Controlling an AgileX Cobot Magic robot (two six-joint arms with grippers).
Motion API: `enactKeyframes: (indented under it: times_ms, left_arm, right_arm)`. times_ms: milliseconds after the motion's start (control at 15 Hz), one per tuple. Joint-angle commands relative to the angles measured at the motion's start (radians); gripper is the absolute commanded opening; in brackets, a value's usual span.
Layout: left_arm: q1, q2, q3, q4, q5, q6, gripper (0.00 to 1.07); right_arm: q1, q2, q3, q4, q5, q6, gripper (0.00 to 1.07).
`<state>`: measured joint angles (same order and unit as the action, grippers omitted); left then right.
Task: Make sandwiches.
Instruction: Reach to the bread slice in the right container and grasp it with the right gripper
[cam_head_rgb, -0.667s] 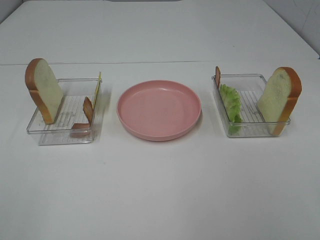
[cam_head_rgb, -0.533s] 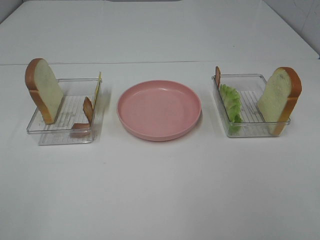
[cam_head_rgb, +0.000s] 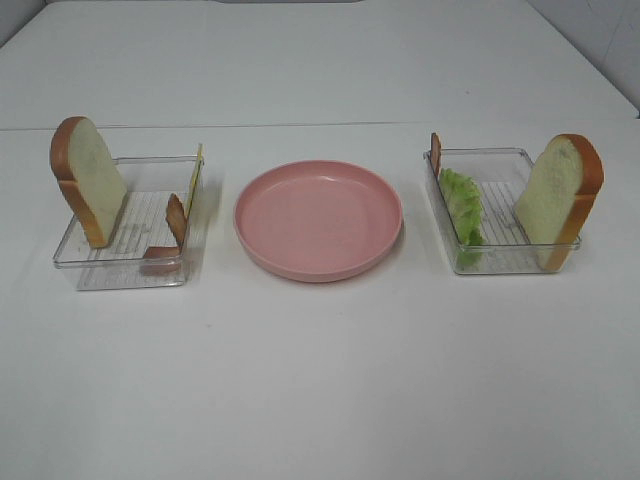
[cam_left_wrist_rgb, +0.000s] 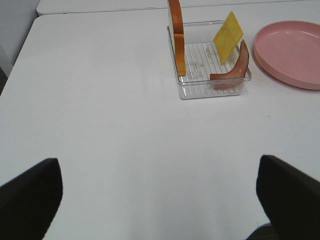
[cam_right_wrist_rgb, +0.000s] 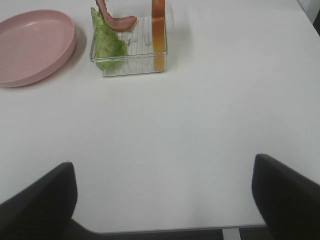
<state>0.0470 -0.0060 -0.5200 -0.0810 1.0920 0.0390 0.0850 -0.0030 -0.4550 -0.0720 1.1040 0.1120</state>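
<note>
No stacked sandwich is in view; its parts stand separately. The left clear tray (cam_head_rgb: 120, 264) holds an upright bread slice (cam_head_rgb: 88, 180), a yellow cheese square (cam_head_rgb: 197, 170) and a brown meat strip (cam_head_rgb: 176, 218). The right clear tray (cam_head_rgb: 505, 262) holds a bread slice (cam_head_rgb: 560, 195), green lettuce (cam_head_rgb: 463, 205) and another meat strip (cam_head_rgb: 435, 152). Neither gripper shows in the exterior view. My left gripper (cam_left_wrist_rgb: 160, 200) is open and empty, well short of the left tray (cam_left_wrist_rgb: 212, 91). My right gripper (cam_right_wrist_rgb: 160, 200) is open and empty, well short of the lettuce (cam_right_wrist_rgb: 107, 42).
An empty pink round plate (cam_head_rgb: 318, 218) sits between the two trays on the white table. It also shows at the edge of the left wrist view (cam_left_wrist_rgb: 290, 52) and of the right wrist view (cam_right_wrist_rgb: 32, 45).
</note>
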Motion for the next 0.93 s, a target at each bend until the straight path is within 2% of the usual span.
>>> enactKeyframes:
  times_ms: [67,133,200,400,467,533,600,667,800,867,933]
  left_arm:
    - [0.000,-0.004,0.003,-0.005,-0.016,-0.002,0.98]
    - [0.000,-0.004,0.003,-0.005,-0.016,-0.002,0.98]
    - [0.000,-0.004,0.003,-0.004,-0.016,-0.002,0.98]
    - [0.000,-0.012,0.003,-0.004,-0.016,-0.002,0.98]
    - [0.000,-0.019,0.003,-0.003,-0.016,-0.002,0.98]
    - [0.000,-0.019,0.003,-0.003,-0.016,-0.002,0.98]
    - [0.000,-0.019,0.003,-0.003,-0.016,-0.002,0.98]
    - [0.000,-0.019,0.003,-0.003,-0.016,-0.002,0.98]
    - [0.000,-0.019,0.003,-0.003,-0.016,-0.002,0.98]
    - [0.000,-0.019,0.003,-0.003,-0.016,-0.002,0.98]
    - [0.000,-0.019,0.003,-0.003,-0.016,-0.002,0.98]
  right_arm:
    - [-0.004,0.022,-0.004,0.009,-0.010,-0.003,0.90]
    - [-0.004,0.056,-0.011,0.012,-0.013,-0.003,0.90]
    - [-0.004,0.239,-0.061,0.009,-0.053,-0.003,0.90]
    - [-0.004,0.506,-0.171,0.008,-0.099,-0.003,0.90]
    - [-0.004,0.733,-0.291,0.008,-0.099,-0.003,0.90]
    - [-0.004,0.889,-0.377,0.008,-0.091,-0.013,0.90]
    - [-0.004,0.948,-0.425,0.008,-0.090,-0.025,0.90]
    - [-0.004,1.159,-0.553,0.008,-0.093,-0.038,0.90]
    - [-0.004,1.383,-0.728,0.008,-0.092,-0.063,0.90]
    - [-0.004,1.540,-0.857,0.013,-0.064,-0.064,0.90]
    - [-0.004,1.587,-0.900,0.013,-0.051,-0.064,0.90]
